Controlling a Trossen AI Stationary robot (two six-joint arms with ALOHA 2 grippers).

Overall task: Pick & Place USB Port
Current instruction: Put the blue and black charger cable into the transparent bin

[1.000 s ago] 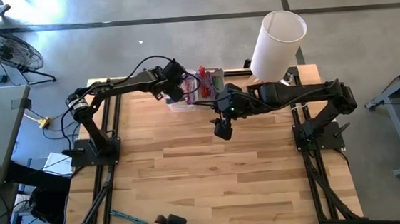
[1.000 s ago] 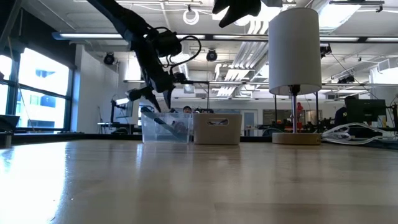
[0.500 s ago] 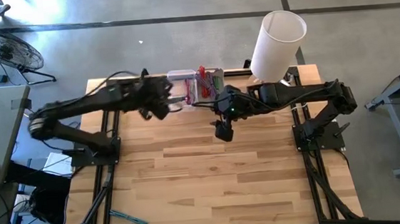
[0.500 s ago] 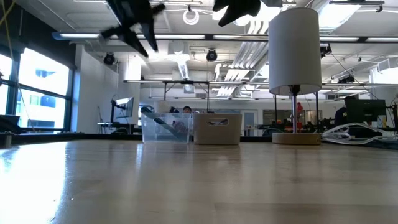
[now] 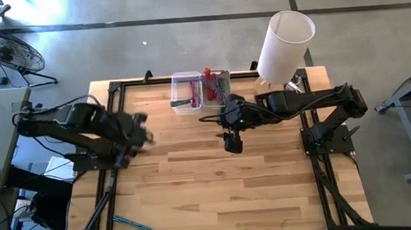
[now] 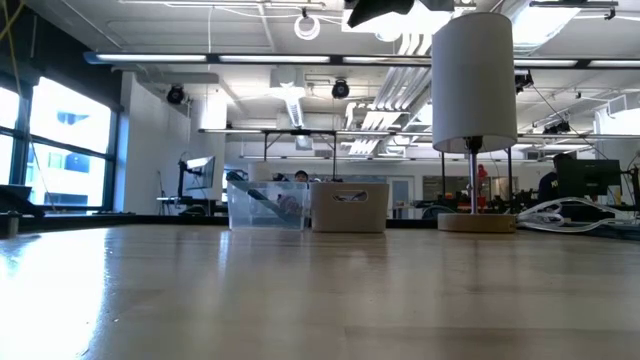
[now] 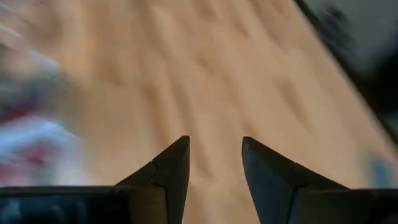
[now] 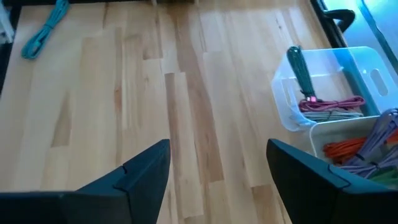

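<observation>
A clear bin (image 5: 187, 93) stands at the table's far edge and holds a teal-handled cable and a pink cable (image 8: 329, 102). Beside it, a second bin (image 5: 216, 86) holds orange and purple cables (image 8: 364, 146). A teal cable (image 5: 132, 224) lies on the table near the near left corner; it also shows in the right wrist view (image 8: 46, 28). My left gripper (image 5: 142, 131) is open and empty over the table's left side; its wrist view shows the gap (image 7: 214, 158). My right gripper (image 5: 231, 142) is open and empty, high over the table's middle, just near of the bins; its wrist view shows the gap (image 8: 217, 180).
A white cylindrical lamp (image 5: 286, 44) stands at the far right corner, close to my right arm. In the low view the bins (image 6: 305, 205) and lamp (image 6: 475, 100) stand along the far edge. Bare wood (image 5: 218, 187) stretches between the bins and the near edge.
My left gripper has swung up from over the clear bin, toward the table's left edge and the near side. My right gripper has shifted slightly toward the near edge. A person's hand at the near edge has gone out of view.
</observation>
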